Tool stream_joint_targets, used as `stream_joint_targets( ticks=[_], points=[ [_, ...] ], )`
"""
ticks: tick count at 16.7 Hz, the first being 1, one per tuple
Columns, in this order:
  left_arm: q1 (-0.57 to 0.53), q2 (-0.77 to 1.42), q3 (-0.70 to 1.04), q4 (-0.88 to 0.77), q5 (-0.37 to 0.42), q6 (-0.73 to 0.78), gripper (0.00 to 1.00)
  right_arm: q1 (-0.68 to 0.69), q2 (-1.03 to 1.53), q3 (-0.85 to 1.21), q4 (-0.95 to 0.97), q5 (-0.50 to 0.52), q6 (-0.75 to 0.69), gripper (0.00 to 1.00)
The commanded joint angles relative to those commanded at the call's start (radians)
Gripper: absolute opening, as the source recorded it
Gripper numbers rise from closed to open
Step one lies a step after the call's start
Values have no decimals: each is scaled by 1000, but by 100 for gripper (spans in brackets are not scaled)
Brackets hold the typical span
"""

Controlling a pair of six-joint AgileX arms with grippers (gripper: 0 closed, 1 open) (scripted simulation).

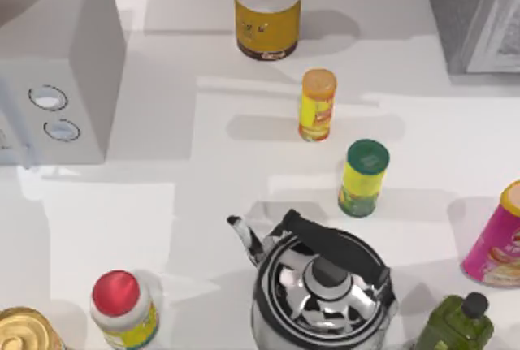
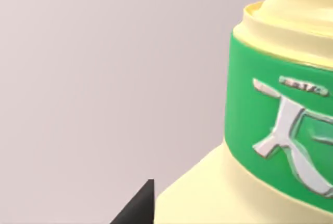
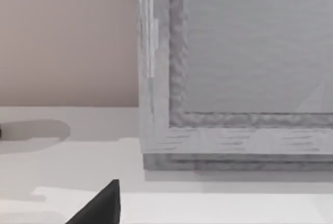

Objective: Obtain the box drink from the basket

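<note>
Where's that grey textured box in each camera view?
Top view: grey textured box in the upper right corner, cut by the edge.
Left wrist view: a pale yellow container with a green band, close up.
Right wrist view: the box looms close, standing on the table.
Shared landmark: the white table under it.

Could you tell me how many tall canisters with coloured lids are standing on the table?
3: the orange-lidded canister mid-table, the green-lidded canister just right of it, the pink canister at the right edge. Others may be hidden.

Gold-lidded can (image 1: 24,330) clipped at the corner, dark green bottle (image 1: 455,326) cut off below, pink canister (image 1: 497,240) sliced by the right edge
</note>
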Motion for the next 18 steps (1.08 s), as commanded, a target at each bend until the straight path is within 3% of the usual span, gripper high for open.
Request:
stream_joint_targets(
  ticks=[11,18],
  points=[
    [-5,41,471,-423,-1,0,0,0,0,0,0,0,0,100],
    [-2,43,501,-445,-1,2,0,0,0,0,0,0,0,100]
  ],
)
